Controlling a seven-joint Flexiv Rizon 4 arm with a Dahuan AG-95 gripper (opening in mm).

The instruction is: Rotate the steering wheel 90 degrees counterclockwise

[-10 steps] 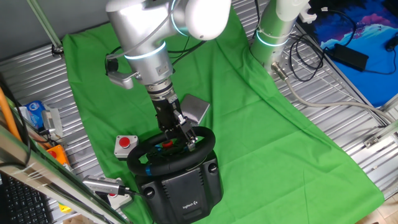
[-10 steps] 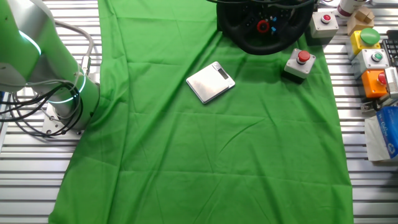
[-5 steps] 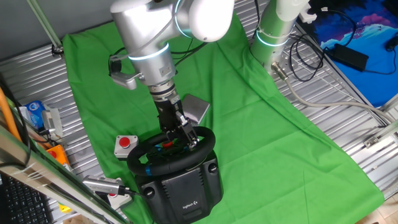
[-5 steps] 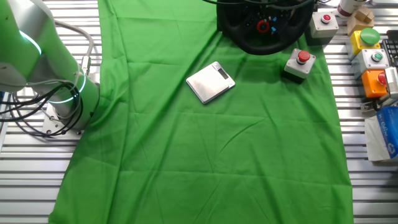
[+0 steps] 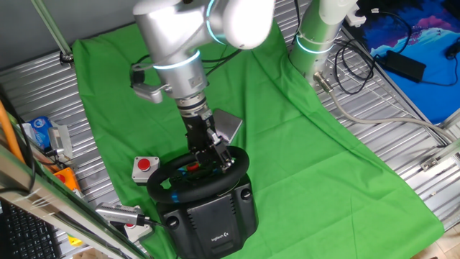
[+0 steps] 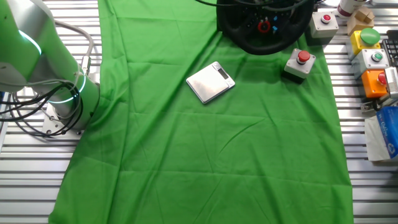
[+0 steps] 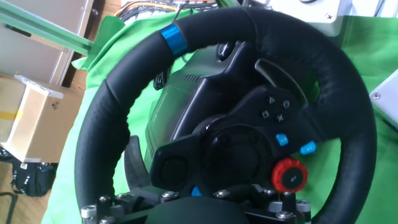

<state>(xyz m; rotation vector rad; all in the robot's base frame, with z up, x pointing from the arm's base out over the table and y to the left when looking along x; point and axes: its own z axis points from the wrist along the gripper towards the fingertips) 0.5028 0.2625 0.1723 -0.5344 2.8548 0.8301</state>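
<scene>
Slatted metal bench w/ a green cloth over the middle; cables and button boxes round the edges.

Jaws: down at the right side of the wheel, by the rim next to the hub. Looks like they're on the rim, but no view shows the tips, so can't tell if they're clamped or just resting there. Hand view is filled by the wheel: blue stripe sits up-left on the rim, red hub button low right. The cam rides w/ the hand, so that's no sure reading of the angle.

Wheel is at the near edge of the cloth on its black base, logo facing out. In the other fixed view it's at the top edge, mostly cropped.

Change over the last sec: the arm has swung its upper links right and leaned the wrist over more. The wheel rim and red hub spot look approx where they were, w/ maybe a hair of shift. So I'd judge the turn is only starting, or the arm is taking up slack; nearly all of the 90 deg CCW is still to go.

Further out: grey box w/ red button just left of the wheel, and a silver plate behind the arm, both apart from the rim.
</scene>
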